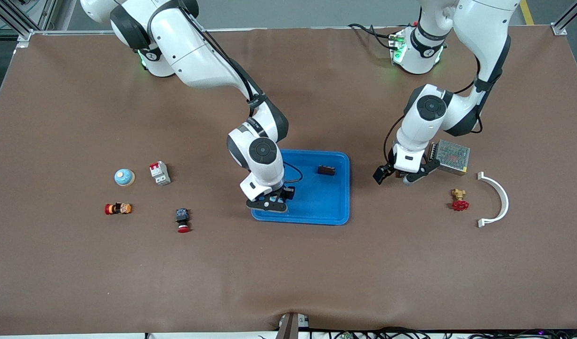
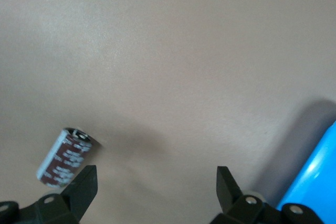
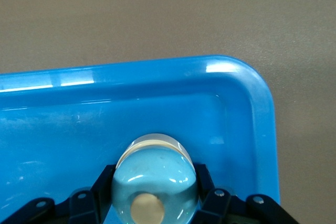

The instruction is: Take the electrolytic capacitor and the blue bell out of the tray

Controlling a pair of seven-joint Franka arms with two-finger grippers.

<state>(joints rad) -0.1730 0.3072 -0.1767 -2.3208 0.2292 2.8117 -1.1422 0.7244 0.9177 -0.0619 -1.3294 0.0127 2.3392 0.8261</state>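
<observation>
bell [image 3: 155, 179] in tray [image 1: 335, 214] corner, capacitor [image 2: 65, 157] on table [image 1: 288, 273] beside tray

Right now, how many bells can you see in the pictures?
2. One bell is gripped by the right gripper, inside the blue tray. A second bell lies on the table toward the right arm's end.

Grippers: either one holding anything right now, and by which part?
Right gripper grips the blue bell by its dome sides, over the blue tray. Left gripper is open, empty, above the capacitor.

Two bells [image 1: 124, 177] (blue), one capacitor [image 2: 64, 157]
</observation>
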